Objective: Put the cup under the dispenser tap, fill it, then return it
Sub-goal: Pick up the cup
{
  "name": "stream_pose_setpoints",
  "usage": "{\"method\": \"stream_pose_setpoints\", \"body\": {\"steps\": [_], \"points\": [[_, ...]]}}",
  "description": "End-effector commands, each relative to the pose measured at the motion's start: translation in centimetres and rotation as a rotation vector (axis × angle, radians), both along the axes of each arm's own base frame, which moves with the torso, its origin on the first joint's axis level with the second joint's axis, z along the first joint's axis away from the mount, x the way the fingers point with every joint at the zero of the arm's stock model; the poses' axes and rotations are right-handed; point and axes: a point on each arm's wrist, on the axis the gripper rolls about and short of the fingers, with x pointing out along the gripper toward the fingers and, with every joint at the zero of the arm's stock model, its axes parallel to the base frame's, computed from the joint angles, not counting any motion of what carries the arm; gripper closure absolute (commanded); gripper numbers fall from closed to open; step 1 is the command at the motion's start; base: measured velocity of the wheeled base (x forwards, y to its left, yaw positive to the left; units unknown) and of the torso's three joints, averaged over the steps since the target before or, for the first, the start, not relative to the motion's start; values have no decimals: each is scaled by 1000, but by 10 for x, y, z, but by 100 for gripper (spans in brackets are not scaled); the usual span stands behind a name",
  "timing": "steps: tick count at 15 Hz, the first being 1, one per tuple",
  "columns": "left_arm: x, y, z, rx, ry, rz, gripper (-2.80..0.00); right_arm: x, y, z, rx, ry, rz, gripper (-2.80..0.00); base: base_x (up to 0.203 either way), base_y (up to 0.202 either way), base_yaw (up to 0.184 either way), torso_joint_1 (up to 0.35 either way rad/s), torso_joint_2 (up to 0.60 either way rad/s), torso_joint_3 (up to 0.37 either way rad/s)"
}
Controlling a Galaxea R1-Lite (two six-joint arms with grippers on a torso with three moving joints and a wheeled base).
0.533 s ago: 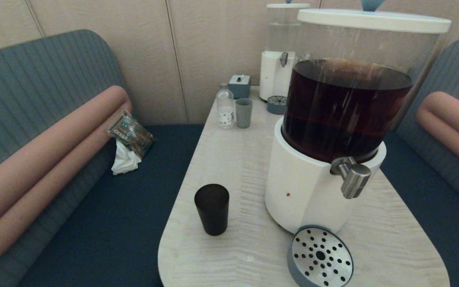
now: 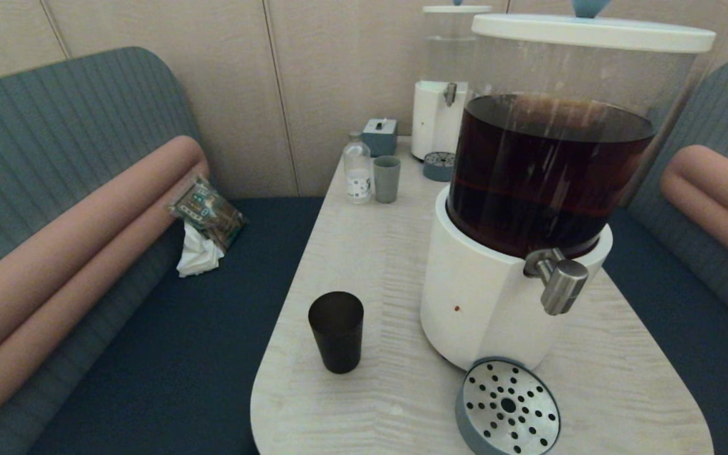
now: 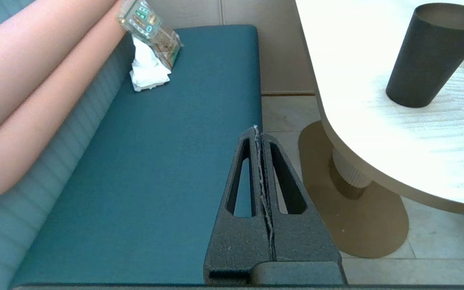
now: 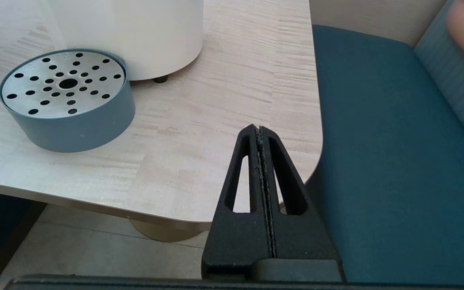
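The black cup (image 2: 336,331) was seen standing upright on the pale wood-grain table (image 2: 370,253), to the left of the large dispenser (image 2: 528,208) and apart from its white base. The dispenser tap (image 2: 557,278) — a brushed-silver spout with a cylindrical knob — jutted from the base's front, with the perforated drip tray (image 2: 508,406) set on the table just in front of the base and below the tap. Nothing stood on the tray. Dark brown liquid filled much of the dispenser's clear tank.

Behind the large dispenser, a smaller clear dispenser (image 2: 445,95), a grey-green cup (image 2: 387,179) and a small bottle (image 2: 357,168) were grouped near the wall.

Neither arm appeared in the head view. The left gripper (image 3: 261,137) was held off the table's edge beside the cup, over the teal bench seat (image 3: 155,161), its fingers pressed together and empty. The right gripper (image 4: 259,135) — likewise closed on nothing — was held at the table's corner near the drip tray.
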Motion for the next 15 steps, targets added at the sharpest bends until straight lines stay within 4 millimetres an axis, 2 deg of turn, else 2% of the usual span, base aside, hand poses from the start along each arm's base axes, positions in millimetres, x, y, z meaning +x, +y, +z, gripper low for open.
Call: {"method": "stream_pose_setpoints", "body": {"steps": [1, 3, 4, 6, 8, 9, 11, 15], "points": [[0, 0, 0, 8, -1, 0, 0, 0, 0, 0, -1, -1, 0, 0, 0, 0, 0, 0, 0, 0], [-2, 0, 8, 20, -25, -9, 0, 0, 0, 0, -1, -1, 0, 0, 0, 0, 0, 0, 0, 0], [-6, -1, 21, 18, -58, -25, 0, 0, 0, 0, -1, -3, 0, 0, 0, 0, 0, 0, 0, 0], [-22, -2, 59, 3, -96, -89, 0, 0, 0, 0, -1, -1, 0, 0, 0, 0, 0, 0, 0, 0], [-37, -5, 92, -41, -48, -251, 0, 0, 0, 0, -1, -2, 0, 0, 0, 0, 0, 0, 0, 0], [-34, -7, 105, -73, 7, -326, 0, 0, 0, 0, -1, -1, 0, 0, 0, 0, 0, 0, 0, 0], [-16, -8, 119, -110, 59, -448, 0, 0, 0, 0, -1, -3, 0, 0, 0, 0, 0, 0, 0, 0], [34, -13, 111, -117, 44, -660, 0, 0, 0, 0, -1, -1, 0, 0, 0, 0, 0, 0, 0, 0]]}}
